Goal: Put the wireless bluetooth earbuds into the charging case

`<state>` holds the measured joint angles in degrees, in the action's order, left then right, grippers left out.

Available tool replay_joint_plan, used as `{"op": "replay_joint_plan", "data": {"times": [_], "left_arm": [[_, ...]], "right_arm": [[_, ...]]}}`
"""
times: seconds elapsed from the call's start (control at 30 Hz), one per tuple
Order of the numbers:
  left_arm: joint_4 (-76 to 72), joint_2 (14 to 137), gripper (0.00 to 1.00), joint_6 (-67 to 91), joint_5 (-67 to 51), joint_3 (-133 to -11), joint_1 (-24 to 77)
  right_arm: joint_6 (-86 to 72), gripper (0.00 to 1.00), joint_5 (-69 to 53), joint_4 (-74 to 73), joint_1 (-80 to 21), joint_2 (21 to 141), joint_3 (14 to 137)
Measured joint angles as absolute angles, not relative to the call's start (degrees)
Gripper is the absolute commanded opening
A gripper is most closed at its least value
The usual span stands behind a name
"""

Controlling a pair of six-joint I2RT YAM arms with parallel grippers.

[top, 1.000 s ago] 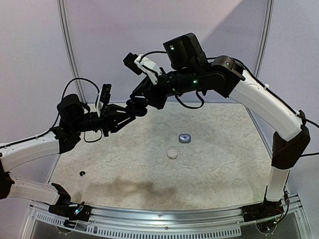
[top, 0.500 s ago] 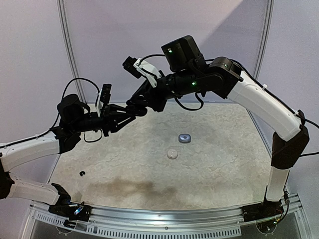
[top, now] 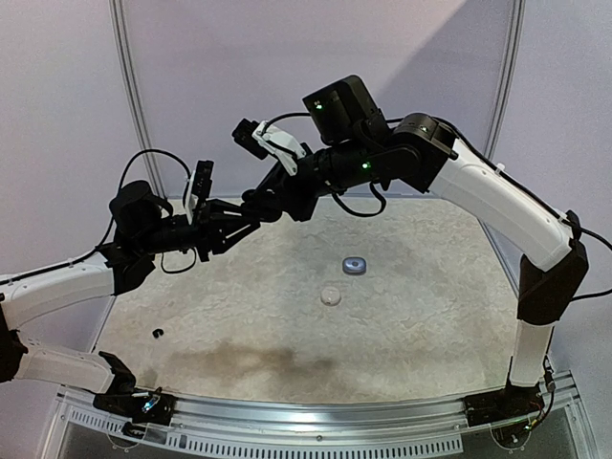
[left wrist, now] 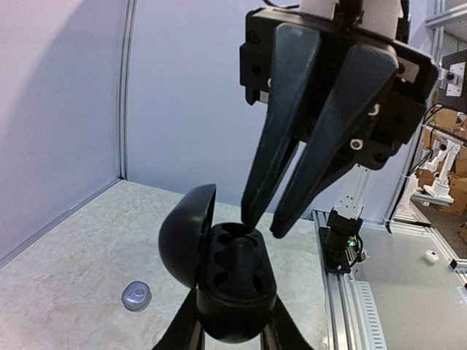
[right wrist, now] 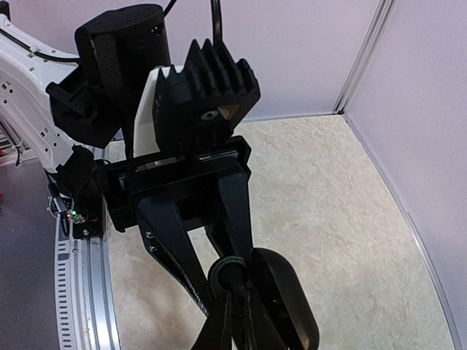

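**Hovering at the open case, with at least one bud left to load**

The left gripper [left wrist: 233, 329] is clamping a black egg-shaped plastic charging case [left wrist: 235, 295] in the air above the pale mottled table [left wrist: 66, 240], with the case's lid hanging open. The right gripper [left wrist: 267, 224] is hanging right at the case's wells with its fingers drawn nearly together. Whether they are pinching a bud I cannot tell, and the wells are too dark to show if any is filled. A tiny black earbud [top: 157, 333] is lying on the table near the left arm, well apart from the case, so I am judging the job unfinished. A small grey-blue case [top: 356, 265] and a round white case [top: 331, 295] are sitting mid-table.
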<state>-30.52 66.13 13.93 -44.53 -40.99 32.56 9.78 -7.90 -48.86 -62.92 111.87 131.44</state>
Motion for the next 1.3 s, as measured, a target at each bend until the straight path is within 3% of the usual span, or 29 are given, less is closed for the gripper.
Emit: {"op": "replay_joint_plan", "data": {"times": [0.37, 0.77, 1.3], "left_arm": [[-29.9, 66.1, 0.0, 13.6, -44.4, -40.9, 32.4], [-28.8, 66.1, 0.0, 14.5, -42.7, -38.6, 32.3], [-32.4, 65.9, 0.0, 15.1, -41.1, -38.5, 32.1]], "right_arm": [[10.1, 0.0, -7.9, -48.8, -62.8, 112.7, 131.3], [10.0, 0.0, -8.2, -46.9, -62.3, 112.2, 126.1], [4.7, 0.13, -10.4, -41.1, -60.1, 109.4, 123.1]]}}
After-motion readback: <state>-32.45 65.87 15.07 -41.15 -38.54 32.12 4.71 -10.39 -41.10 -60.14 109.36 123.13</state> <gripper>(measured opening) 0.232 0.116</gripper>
